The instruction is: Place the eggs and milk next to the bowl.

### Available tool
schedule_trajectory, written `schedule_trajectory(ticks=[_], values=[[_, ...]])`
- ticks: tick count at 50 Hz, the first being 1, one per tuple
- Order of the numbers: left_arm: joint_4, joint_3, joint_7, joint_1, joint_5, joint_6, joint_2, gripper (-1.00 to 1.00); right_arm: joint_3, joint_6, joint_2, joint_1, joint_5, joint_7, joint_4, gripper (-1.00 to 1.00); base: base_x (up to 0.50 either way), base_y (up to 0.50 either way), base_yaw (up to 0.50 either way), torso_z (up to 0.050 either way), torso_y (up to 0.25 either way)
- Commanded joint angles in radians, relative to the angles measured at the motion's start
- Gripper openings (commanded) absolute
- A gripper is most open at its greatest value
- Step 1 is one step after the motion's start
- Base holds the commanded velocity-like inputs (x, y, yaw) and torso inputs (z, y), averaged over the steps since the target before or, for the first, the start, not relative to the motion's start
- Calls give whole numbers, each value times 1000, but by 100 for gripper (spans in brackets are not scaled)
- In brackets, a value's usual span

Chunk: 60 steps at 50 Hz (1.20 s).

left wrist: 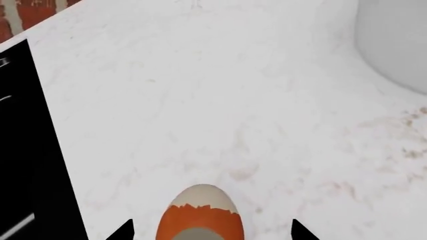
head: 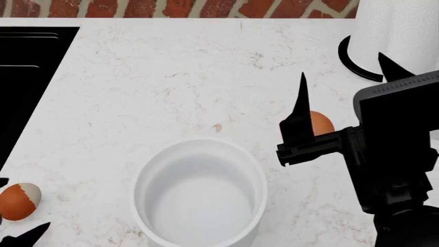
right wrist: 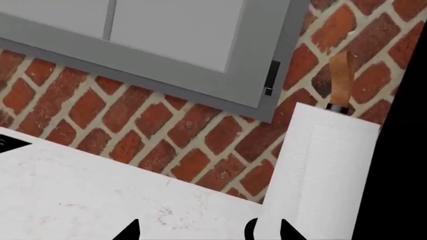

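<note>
The white bowl (head: 199, 193) stands near the counter's front edge. To its left lies the brown egg with a white patch (head: 19, 200). In the left wrist view this egg (left wrist: 200, 215) sits between the tips of my open left gripper (left wrist: 212, 232), with a gap on each side. The plain orange-brown egg (head: 320, 123) lies right of the bowl, partly hidden behind a finger of my right gripper (head: 343, 67). That gripper is open with nothing in it and is raised above the counter. The milk is out of view.
A white paper-towel roll (head: 398, 31) on a black base stands at the back right, close to the right gripper (right wrist: 208, 231). A black recessed unit (head: 24, 77) fills the counter's left side. A brick wall (right wrist: 133, 120) and grey cabinet (right wrist: 167, 40) lie behind.
</note>
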Motion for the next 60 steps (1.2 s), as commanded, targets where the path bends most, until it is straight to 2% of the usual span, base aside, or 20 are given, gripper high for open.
schedule_trajectory(ticks=[1, 6, 7, 19, 32, 46, 60], values=[[-82, 45, 24, -1, 101, 40, 45, 100, 12, -7, -22, 9, -23, -23, 14, 100, 0, 0, -3, 0, -16], [-75, 37, 19, 14, 98, 41, 36, 100, 4, -13, -25, 12, -28, -25, 24, 100, 2, -1, -2, 0, -2], [-73, 36, 18, 17, 98, 44, 34, -100, 3, -15, -25, 12, -28, -26, 25, 100, 0, 0, -3, 0, 0], [-46, 21, 5, 37, 95, 54, 23, -100, 9, -19, -22, 7, -23, -25, 24, 100, 1, 0, 0, 0, -3], [84, -70, 1, 75, 0, 53, -4, -100, 13, -30, -23, 0, -19, -24, 22, 100, 1, 0, 0, 0, -1], [130, 12, 83, 48, 23, 110, 7, -100, 29, -42, -16, -18, -12, -22, 15, 100, 0, 0, 0, 0, 0], [179, 94, 114, -28, 38, 82, 48, -100, 38, -33, -10, -24, -1, -17, 2, 100, 0, 0, 0, 0, 0]])
